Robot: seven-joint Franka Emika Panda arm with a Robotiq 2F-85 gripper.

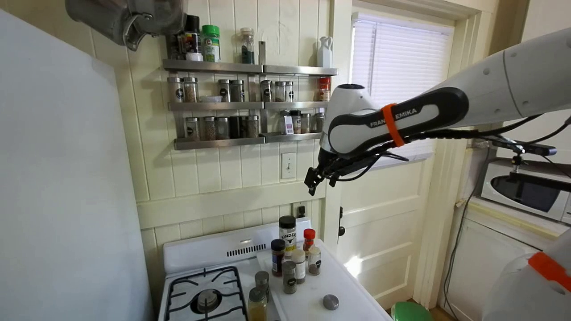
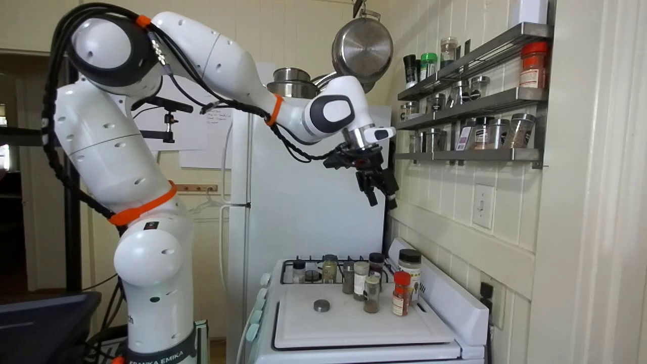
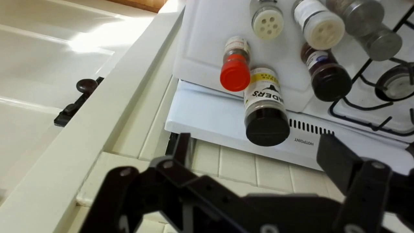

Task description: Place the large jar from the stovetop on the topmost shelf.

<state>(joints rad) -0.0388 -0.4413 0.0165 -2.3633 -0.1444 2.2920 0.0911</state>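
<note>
The large jar (image 1: 288,235) stands upright at the back of the stovetop (image 1: 308,310). It has a wide black lid and a white and yellow label; it is the biggest jar there. It also shows in an exterior view (image 2: 411,268) and in the wrist view (image 3: 264,94), lid towards the camera. A smaller dark bottle with a black lid (image 1: 277,258) stands beside it. My gripper (image 1: 322,186) is open and empty, well above the jar and near the wall; it also shows in an exterior view (image 2: 382,202). The topmost shelf (image 1: 214,67) is higher than the gripper.
A red-capped bottle (image 2: 401,293) stands close to the large jar, with several small jars around. Lower shelves (image 1: 218,106) hold rows of jars. On the topmost shelf stand a green-capped jar (image 1: 211,43) and a white bottle (image 1: 325,52). Pots (image 1: 129,20) hang at left.
</note>
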